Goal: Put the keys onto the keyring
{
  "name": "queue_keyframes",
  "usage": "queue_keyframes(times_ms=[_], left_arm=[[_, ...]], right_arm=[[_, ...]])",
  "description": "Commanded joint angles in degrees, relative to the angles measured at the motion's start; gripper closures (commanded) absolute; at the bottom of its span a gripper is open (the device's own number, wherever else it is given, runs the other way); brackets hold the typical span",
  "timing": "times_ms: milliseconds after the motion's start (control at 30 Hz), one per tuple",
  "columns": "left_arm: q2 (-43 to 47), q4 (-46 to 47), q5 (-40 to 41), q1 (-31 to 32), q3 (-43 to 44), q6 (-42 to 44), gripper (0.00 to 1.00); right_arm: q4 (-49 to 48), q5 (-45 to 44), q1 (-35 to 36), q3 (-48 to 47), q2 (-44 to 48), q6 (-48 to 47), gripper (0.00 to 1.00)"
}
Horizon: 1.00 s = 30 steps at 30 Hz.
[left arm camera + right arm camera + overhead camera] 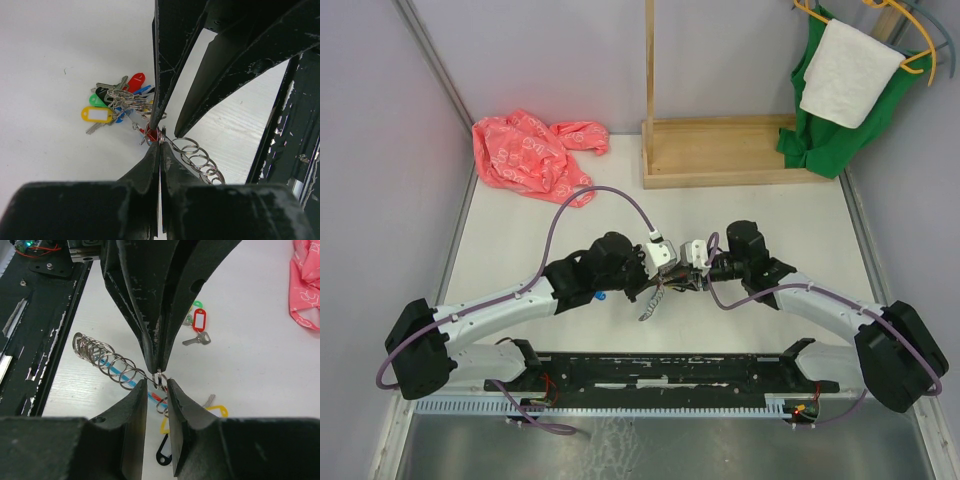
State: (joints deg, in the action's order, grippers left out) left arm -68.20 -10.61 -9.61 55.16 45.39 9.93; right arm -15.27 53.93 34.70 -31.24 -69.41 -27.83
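Judging the job unfinished: my left claw clenches the grey coiled-metal, blue-sleeved keyring, right claw narrowly parted around it; one red-tagged silver key lies loose.

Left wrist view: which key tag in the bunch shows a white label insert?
The yellow tag, lower left of the others; the green tag and red tag show solid colour only.

Left arm and right arm both reach inward from their bases, elbows low, and the wrists meet head-on at the midline. Left gripper: fingers pressed flat together to the tips. Right gripper: fingers parted by a narrow gap, tips flanking the left gripper's point.
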Motion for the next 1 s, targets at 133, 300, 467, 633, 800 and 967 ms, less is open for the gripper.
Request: queue_keyframes(times_ms=[133,300,467,633,800,967], left_arm=[[0.8,2.9,-2.6,0.3,2.8,2.4,0.97],[0.4,2.5,-3.9,0.4,3.0,2.5,0.97],[-0.6,1.7,-5.0,0.4,3.6,2.6,0.97],[-1.7,0.3,-4.6,0.4,4.7,2.6,0.97],[-1.8,0.1,-4.6,0.4,4.8,2.4,0.97],[-1.7,0.1,-3.5,0.4,4.5,2.2,0.9]], right_arm=[[-0.8,2.7,-0.1,-1.9,-1.2,0.3,0.75],[-0.9,3.4,-0.1,-2.9,-2.0,0.8,0.8],[-0.9,3.3,-0.2,-3.1,-1.6,0.9,0.81],[-0.8,3.5,0.0,-3.3,-1.1,1.1,0.8],[-0.4,3.6,-0.1,-3.5,-1.2,1.0,0.81],[0.1,3.3,-0.1,-3.7,-0.9,1.0,0.98]])
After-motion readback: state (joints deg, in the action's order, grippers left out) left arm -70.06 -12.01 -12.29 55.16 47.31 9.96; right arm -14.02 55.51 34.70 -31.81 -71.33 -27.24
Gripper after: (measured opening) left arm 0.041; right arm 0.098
